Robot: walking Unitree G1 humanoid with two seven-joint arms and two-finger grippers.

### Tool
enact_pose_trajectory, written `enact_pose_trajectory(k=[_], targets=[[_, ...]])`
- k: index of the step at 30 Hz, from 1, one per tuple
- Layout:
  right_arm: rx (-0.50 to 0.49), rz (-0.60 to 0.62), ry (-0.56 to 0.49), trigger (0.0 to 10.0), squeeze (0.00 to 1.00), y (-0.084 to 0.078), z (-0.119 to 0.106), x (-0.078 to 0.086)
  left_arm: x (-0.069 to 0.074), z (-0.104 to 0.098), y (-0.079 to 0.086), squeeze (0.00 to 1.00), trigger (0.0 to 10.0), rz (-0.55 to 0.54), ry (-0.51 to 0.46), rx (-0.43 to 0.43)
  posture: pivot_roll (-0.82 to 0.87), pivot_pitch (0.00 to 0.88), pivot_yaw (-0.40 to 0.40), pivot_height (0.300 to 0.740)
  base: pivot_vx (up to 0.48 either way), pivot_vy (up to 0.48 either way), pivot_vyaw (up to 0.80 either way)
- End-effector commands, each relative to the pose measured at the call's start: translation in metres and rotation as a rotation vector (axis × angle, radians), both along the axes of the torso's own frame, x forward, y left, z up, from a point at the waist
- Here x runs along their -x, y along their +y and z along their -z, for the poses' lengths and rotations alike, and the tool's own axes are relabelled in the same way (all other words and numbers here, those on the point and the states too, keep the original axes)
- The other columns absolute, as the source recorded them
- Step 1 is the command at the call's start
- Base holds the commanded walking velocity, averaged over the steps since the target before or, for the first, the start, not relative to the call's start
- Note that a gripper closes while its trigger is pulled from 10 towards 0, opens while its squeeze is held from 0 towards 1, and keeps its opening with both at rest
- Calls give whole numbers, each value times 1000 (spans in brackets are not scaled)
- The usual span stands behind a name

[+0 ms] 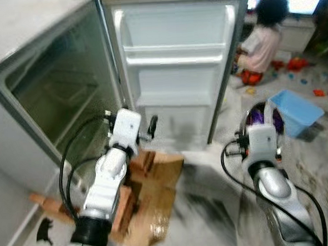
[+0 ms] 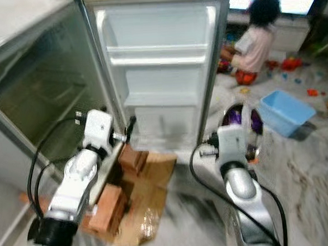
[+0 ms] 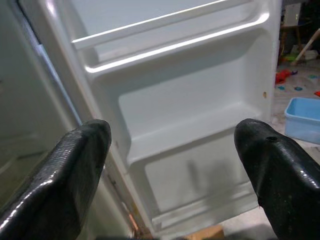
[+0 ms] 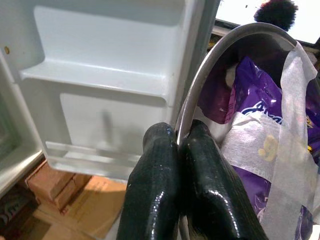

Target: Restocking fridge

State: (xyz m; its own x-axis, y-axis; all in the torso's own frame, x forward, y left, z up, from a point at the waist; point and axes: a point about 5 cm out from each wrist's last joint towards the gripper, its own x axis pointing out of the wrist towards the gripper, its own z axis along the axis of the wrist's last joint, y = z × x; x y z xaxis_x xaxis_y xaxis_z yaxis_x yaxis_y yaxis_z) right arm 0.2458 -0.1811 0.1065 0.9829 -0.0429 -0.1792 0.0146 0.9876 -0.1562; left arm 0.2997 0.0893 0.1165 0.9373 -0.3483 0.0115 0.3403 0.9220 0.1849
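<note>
The fridge stands open, with its dark inside [image 1: 67, 90] on the left and its white door [image 1: 177, 61] swung wide, showing bare door shelves [image 3: 175, 47]. My left gripper [image 3: 170, 165] is open, held in front of the door near the hinge side, with nothing between its fingers [image 1: 151, 126]. My right gripper [image 4: 177, 137] is shut on the rim of a metal bowl [image 4: 235, 45], to the right of the door's free edge. The bowl [image 1: 261, 117] holds purple packets [image 4: 255, 105] with strips of white tape across them.
Flattened cardboard [image 1: 156, 185] and reddish bricks [image 2: 105, 210] lie on the floor below the door. A blue tub [image 1: 296, 110] sits to the right. A person [image 1: 262, 39] sits on the floor behind, among scattered toys [image 1: 297, 64].
</note>
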Motion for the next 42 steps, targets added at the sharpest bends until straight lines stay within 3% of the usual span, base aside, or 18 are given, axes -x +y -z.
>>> enact_pose_trajectory(k=[1,15,17,26,42], targets=[[24,19,-36,10000,0,-7,-7,0,2,-3,-7,0,10000,17,-13,1,-34,0,1,740,442,0,469],[32,0,-39,10000,0,-7,-8,-7,5,4,-13,0,10000,30,20,-41,-34,0,-2,740,369,-214,62],[18,-1,-35,10000,0,-8,-7,-9,7,7,-14,0,10000,2,46,15,-32,0,-3,740,0,0,0],[24,-28,-34,10000,0,-4,-5,-7,13,11,-6,0,10000,-40,36,-36,-25,0,-1,740,0,0,0],[39,-55,-51,10000,0,0,-7,-14,11,10,2,0,10000,-75,46,-14,-17,0,-2,740,0,-474,800]])
